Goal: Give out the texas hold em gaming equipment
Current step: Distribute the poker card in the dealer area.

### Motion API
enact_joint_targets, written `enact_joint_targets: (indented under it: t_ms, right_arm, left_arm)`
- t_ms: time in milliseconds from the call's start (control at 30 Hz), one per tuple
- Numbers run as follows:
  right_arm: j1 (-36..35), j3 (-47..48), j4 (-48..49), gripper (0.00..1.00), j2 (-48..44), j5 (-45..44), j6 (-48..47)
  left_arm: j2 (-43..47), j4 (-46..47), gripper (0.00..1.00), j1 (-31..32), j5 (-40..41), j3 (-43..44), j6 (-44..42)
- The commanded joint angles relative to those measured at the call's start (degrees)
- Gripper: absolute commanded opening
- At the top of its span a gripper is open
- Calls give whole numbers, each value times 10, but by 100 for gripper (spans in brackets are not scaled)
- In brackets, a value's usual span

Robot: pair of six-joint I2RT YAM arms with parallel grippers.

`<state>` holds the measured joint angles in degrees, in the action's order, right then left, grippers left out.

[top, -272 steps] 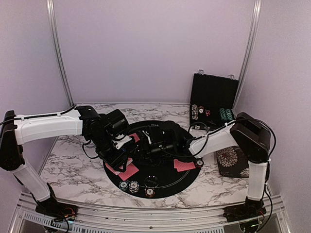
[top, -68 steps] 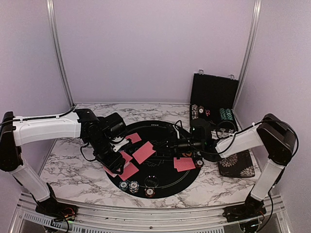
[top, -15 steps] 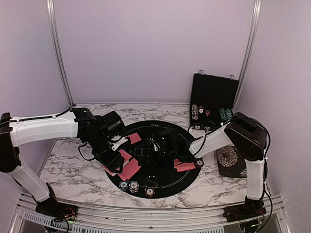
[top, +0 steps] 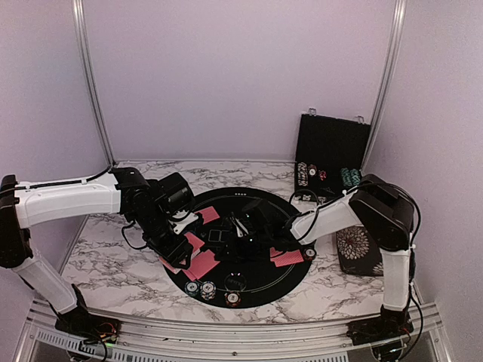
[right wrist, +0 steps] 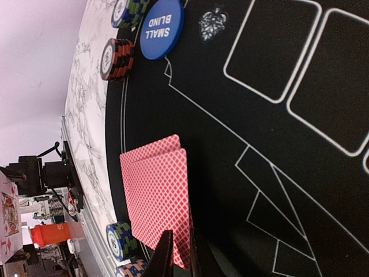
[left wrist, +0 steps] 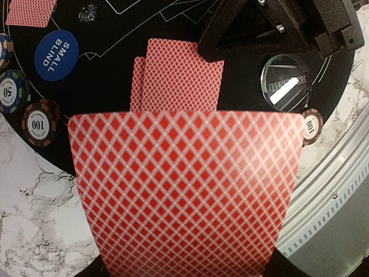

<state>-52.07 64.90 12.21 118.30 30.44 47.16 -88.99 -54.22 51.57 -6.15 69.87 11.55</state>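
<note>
On the left of the marble-patterned bench [top: 113, 256], the left fingers [top: 183, 253] are clamped on a red-backed card [left wrist: 184, 190], held flat above the mat; whether more cards lie stacked beneath it cannot be told. The round black mat [top: 264, 285] looks dull and felt-like, printed with thin white outlines. On it lie a flat blue Small Blind button [left wrist: 56, 51] and thick chips [left wrist: 41, 121] with striped edges. In the middle rests a pair of cards [right wrist: 155, 202], thin, glossy and diamond-latticed, slightly fanned. The right fingers [right wrist: 168, 257] stand a slit apart at that pair's edge; whether they pinch it I cannot tell. A second pair [top: 287, 258] lies further right. This looks like dealing in progress: next, the right fingers likely need to clear the laid pair and fetch another card from the left.
</note>
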Motion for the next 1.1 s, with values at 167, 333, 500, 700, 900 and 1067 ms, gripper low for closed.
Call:
enact_joint_targets:
  t_ms: [167,333,500,700,900,1067]
  right_arm:
    - [-9,19,-65,14,-19,-52,-37]
    - [-11,22,-81,20,-29,-65,-45]
    - [-12,23,-93,24,-38,-74,-49]
    - [-11,16,-97,33,-61,-77,-50]
    - [-7,5,-89,45,-102,-74,-43]
    - [4,-16,-41,50,-138,-28,-17]
  left_arm:
    - [8,3,51,-3,-5,3,-6]
    - [9,3,51,-3,-5,5,-6]
    - [10,3,51,-3,-4,7,-6]
    - [11,3,51,-3,-2,8,-6]
    - [13,3,51,-3,0,9,-6]
    - [14,2,51,-3,-1,9,-6]
